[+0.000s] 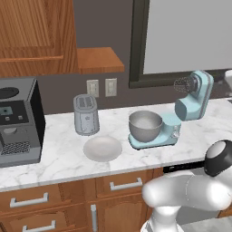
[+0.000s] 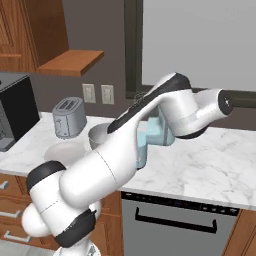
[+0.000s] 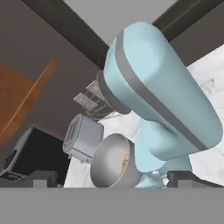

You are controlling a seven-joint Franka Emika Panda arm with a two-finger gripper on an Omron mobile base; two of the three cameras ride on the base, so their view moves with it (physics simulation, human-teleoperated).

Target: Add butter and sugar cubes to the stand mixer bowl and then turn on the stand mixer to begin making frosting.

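Note:
The light-blue stand mixer (image 1: 194, 100) stands on the marble counter with its head tilted up and its wire whisk (image 1: 183, 84) lifted clear. The steel stand mixer bowl (image 1: 145, 126) sits on the mixer's flat blue base. In the hand view I look down past the mixer head (image 3: 162, 100) into the bowl (image 3: 105, 166). A small yellow-green butter stick (image 3: 124, 169) lies against its inner wall, with a tan speck (image 3: 127, 157), likely sugar cubes, just above it. My gripper (image 3: 114, 180) is open and empty, hovering beside the mixer head, its fingertips (image 3: 43, 178) set wide apart.
A flat pale plate (image 1: 103, 148) lies in front of the grey toaster (image 1: 86, 115). A black coffee machine (image 1: 18, 122) stands at the counter's left end. A window frame and a wooden shelf are behind. My own arm (image 2: 150, 125) hides most of the mixer in the right base view.

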